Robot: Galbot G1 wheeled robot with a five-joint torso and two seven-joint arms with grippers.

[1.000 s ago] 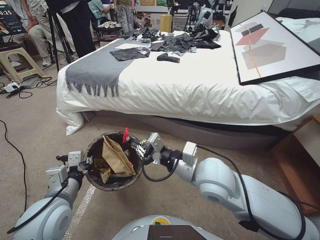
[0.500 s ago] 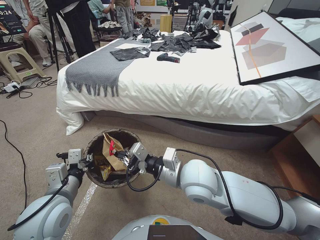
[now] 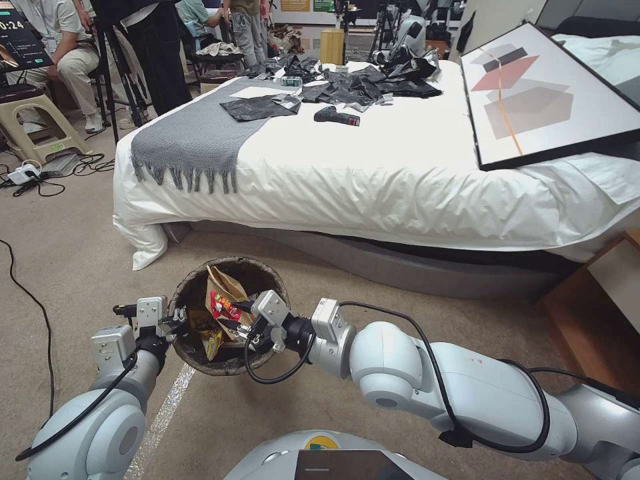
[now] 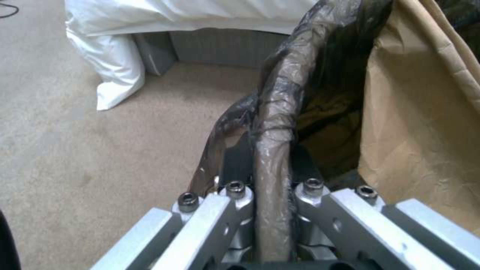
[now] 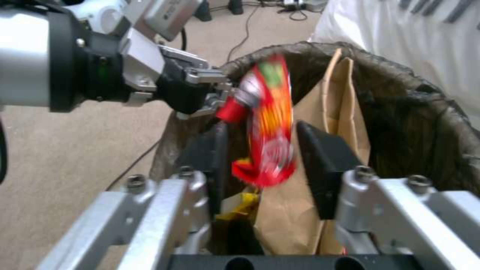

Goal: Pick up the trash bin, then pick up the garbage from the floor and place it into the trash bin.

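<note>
Right wrist view: the right end effector had released a red-and-white wrapper over the dark-lined round bin, whose rim the left end effector clenched.

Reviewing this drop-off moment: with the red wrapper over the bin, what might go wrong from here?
1. The red wrapper sits between the open fingers of the right gripper and beside the tall brown paper bag; it might catch on that bag and not settle.
2. The left gripper pinches only the lined rim of the trash bin, so a nudge from the right arm could tilt the bin.
</note>
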